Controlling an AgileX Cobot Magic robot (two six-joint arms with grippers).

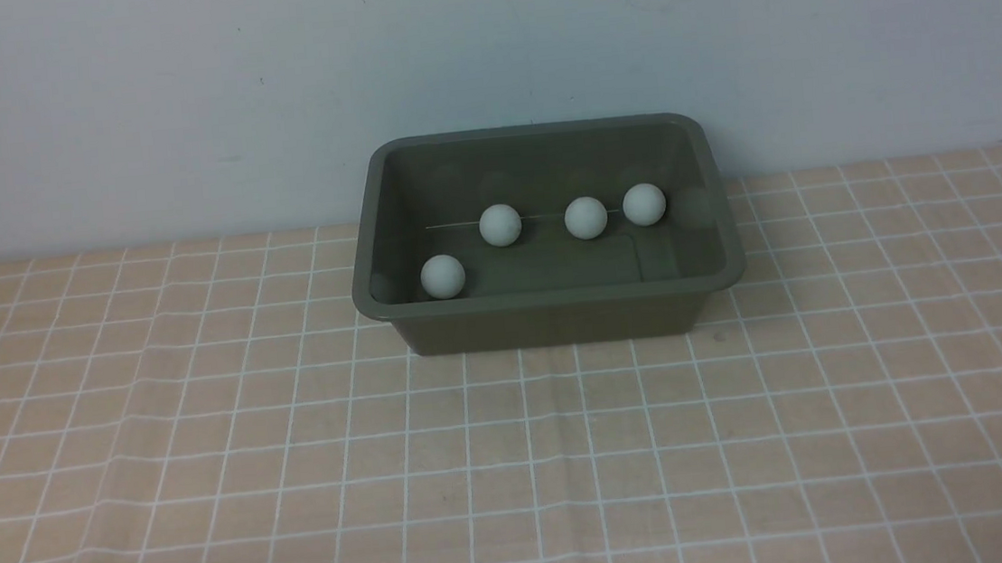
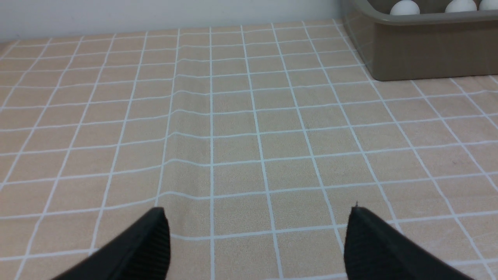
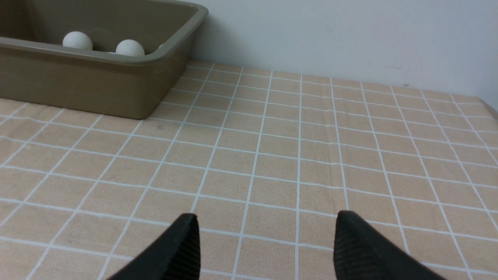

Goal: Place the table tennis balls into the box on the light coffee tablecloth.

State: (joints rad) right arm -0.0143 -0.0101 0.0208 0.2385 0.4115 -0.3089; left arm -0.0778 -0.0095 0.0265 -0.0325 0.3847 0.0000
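Sitting inside the box (image 1: 551, 313), far centre of the light coffee tablecloth (image 1: 208, 452): four table tennis balls (image 1: 443, 276), three in a row toward its far wall, one near-left. You should judge them light, smooth, apt to roll; pinch one across its middle, gently. Left gripper (image 2: 256, 233): jaws wide apart, empty. Right gripper (image 3: 266, 239): likewise. Front view shows all four balls but neither gripper; each wrist view shows only some ball tops over the rim.

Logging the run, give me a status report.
Left pincer open, empty; right pincer same. Four balls inside box. Nothing in the way.
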